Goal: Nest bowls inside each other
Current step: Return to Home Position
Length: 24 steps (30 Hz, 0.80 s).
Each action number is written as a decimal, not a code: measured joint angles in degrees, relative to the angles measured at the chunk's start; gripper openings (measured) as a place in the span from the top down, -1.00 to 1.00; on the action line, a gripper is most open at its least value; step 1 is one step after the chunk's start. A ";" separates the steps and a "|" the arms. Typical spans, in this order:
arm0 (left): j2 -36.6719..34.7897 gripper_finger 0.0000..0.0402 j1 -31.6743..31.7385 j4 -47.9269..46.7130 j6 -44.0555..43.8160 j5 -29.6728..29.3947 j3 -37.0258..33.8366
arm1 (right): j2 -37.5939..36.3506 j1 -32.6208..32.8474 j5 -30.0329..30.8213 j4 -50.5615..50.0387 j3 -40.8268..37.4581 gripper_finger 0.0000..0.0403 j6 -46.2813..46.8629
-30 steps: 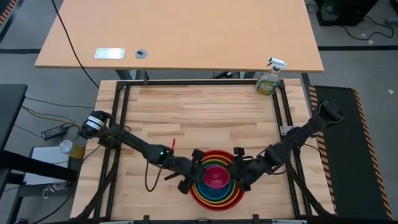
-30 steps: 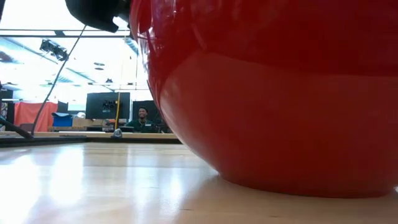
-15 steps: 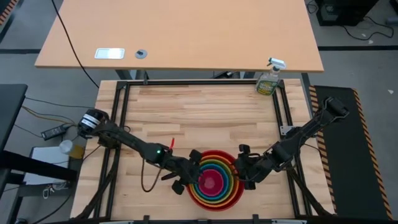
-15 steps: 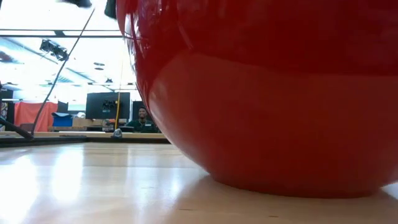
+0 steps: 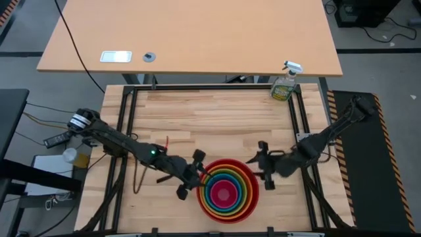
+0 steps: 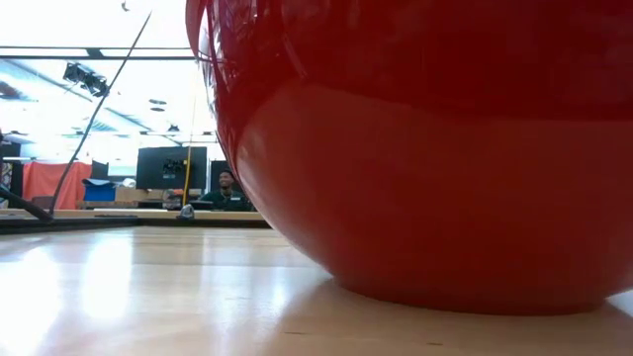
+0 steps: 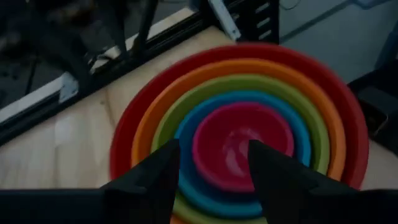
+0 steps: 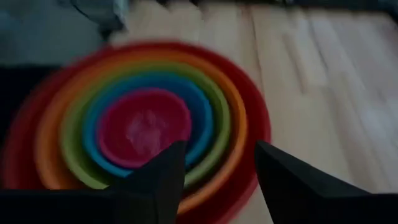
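Observation:
Five bowls sit nested near the table's near edge, right of centre. The big red bowl (image 5: 227,164) is outermost, then orange, olive-green and blue, with the small pink bowl (image 5: 223,193) innermost. The red bowl (image 6: 425,148) rests by its base on the wood. My left gripper (image 5: 191,174) hovers open just left of the stack, and its fingers frame the pink bowl (image 7: 242,142) in the left wrist view. My right gripper (image 5: 265,165) hovers open just right of the stack, looking down on the bowls (image 8: 143,127). Neither holds anything.
A green spray bottle (image 5: 284,85) stands at the table's far right corner. Black frame rails (image 5: 125,125) run along the table's sides. A second tabletop (image 5: 191,39) lies beyond the far edge. In the low view, a person (image 6: 229,186) sits far off in the room.
Both grippers have drawn back from the stack and risen, the left toward the table's left edge and the right toward its right edge. The nested bowls stay on the table. The red bowl has shifted slightly in the low view.

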 joint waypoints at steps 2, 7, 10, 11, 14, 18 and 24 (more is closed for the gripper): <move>-2.97 0.04 0.84 0.29 -0.88 -0.36 -2.88 | -3.81 -1.40 -1.58 3.14 -2.16 0.02 -2.55; -12.20 0.04 3.96 5.78 -2.63 -0.49 -11.97 | -14.61 -8.86 -7.74 3.11 -7.10 0.08 -5.88; -19.32 0.04 6.42 7.37 -4.08 -0.49 -18.08 | -21.10 -14.95 -12.61 2.91 -9.02 0.12 -6.58; -21.33 0.04 7.36 8.58 -4.88 -0.49 -19.87 | -23.23 -17.04 -14.02 2.01 -9.89 0.13 -6.93; -28.26 0.04 9.76 9.68 -7.05 -0.54 -25.41 | -29.14 -22.70 -17.75 1.39 -12.44 0.16 -7.60; -36.80 0.04 11.50 9.90 -9.52 -0.69 -31.62 | -37.23 -28.13 -20.00 0.10 -16.51 0.18 -8.11; -50.38 0.04 11.79 10.75 -11.92 -4.86 -40.90 | -47.91 -33.92 -23.06 -2.95 -20.63 0.18 -7.83</move>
